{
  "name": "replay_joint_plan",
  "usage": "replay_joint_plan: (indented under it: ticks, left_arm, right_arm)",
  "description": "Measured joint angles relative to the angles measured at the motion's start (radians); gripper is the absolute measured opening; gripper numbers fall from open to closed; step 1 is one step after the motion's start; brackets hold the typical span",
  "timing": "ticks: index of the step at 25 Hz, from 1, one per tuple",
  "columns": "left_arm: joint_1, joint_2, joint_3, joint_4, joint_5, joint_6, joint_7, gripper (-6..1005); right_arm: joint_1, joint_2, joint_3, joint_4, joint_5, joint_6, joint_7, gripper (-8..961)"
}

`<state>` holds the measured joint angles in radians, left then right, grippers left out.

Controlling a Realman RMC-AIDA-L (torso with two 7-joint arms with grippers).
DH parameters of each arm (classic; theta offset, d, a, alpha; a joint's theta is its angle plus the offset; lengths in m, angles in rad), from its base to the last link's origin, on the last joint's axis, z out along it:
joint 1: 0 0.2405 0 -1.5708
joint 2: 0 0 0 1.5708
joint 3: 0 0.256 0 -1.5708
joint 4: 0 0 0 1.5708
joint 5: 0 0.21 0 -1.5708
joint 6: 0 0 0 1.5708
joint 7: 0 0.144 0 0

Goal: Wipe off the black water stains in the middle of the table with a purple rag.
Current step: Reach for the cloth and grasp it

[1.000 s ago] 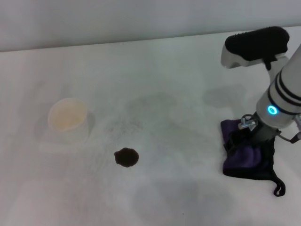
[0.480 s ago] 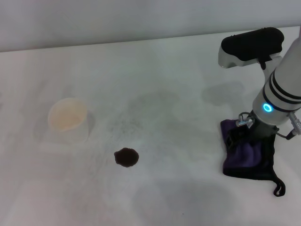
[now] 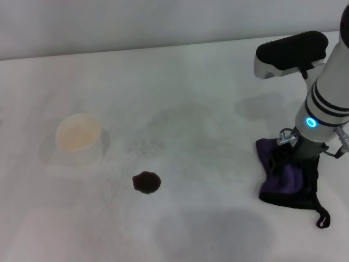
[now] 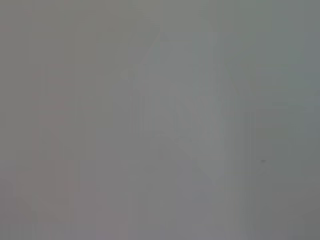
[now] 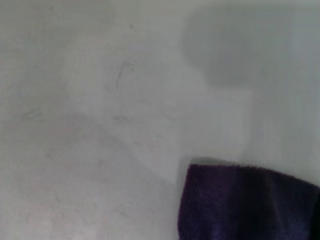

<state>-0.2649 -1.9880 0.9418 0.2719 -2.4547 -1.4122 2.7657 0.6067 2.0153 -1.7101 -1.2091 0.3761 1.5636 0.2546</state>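
Note:
The black water stain (image 3: pixel 146 182) is a small dark roundish blot on the white table (image 3: pixel 191 82), left of the middle. The purple rag (image 3: pixel 289 183) with black trim lies at the right, its thin loop trailing toward the front edge. My right gripper (image 3: pixel 287 158) stands down on the rag's far part, and the cloth is bunched up around it. One corner of the rag shows in the right wrist view (image 5: pixel 245 205). The stain is far to the left of the gripper. My left gripper is out of view; the left wrist view shows only plain grey.
A pale translucent cup (image 3: pixel 79 137) stands on the left of the table, behind and left of the stain. The table's straight far edge (image 3: pixel 163 48) runs across the back.
The right arm has shifted slightly, and the rag has gathered in under the gripper, its purple part looking narrower. The stain and the cup have not moved.

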Motion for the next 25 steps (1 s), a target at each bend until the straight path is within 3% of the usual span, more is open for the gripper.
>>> replay_joint_plan:
  ticks: [10, 16, 25]
  left_arm:
    - [-0.011, 0.001, -0.003, -0.002, 0.002, 0.007, 0.000, 877]
    - [-0.018, 0.003, -0.005, -0.002, 0.002, 0.007, 0.000, 876]
    - [-0.016, 0.001, 0.000, 0.017, -0.005, 0.007, 0.002, 877]
  right_arm:
    - [0.018, 0.005, -0.018, -0.017, 0.002, 0.005, -0.006, 373]
    - [0.019, 0.008, -0.021, -0.049, 0.010, 0.001, -0.010, 177]
    - [0.024, 0.009, -0.082, -0.086, 0.137, -0.087, -0.050, 3]
